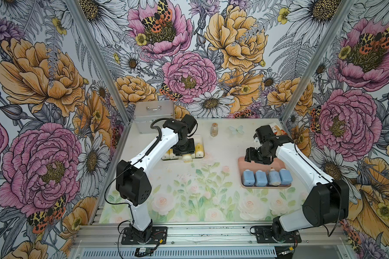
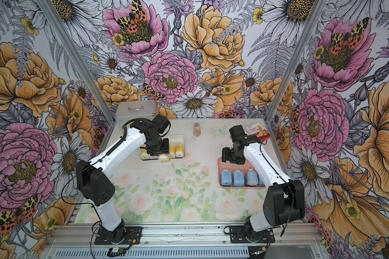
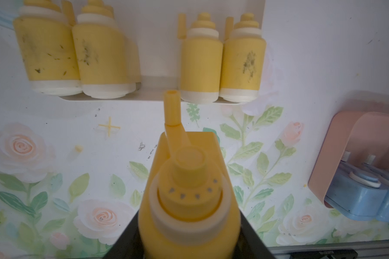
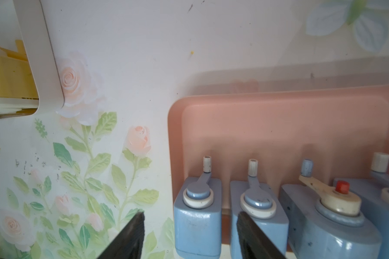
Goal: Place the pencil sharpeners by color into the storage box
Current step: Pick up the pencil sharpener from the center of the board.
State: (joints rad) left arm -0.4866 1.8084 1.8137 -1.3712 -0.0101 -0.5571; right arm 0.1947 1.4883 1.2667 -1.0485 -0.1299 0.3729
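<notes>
Left hand (image 1: 184, 149) clamped on yellow sharpener (image 3: 189, 208); only wrist view shows its crank, white collar. Right hand (image 4: 190, 217) half-open, empty.

Bold floral wallpaper (image 1: 189, 67) encloses a pale rose-printed tabletop (image 1: 211, 161), aluminium posts (image 1: 102, 65) framing the corners.
</notes>
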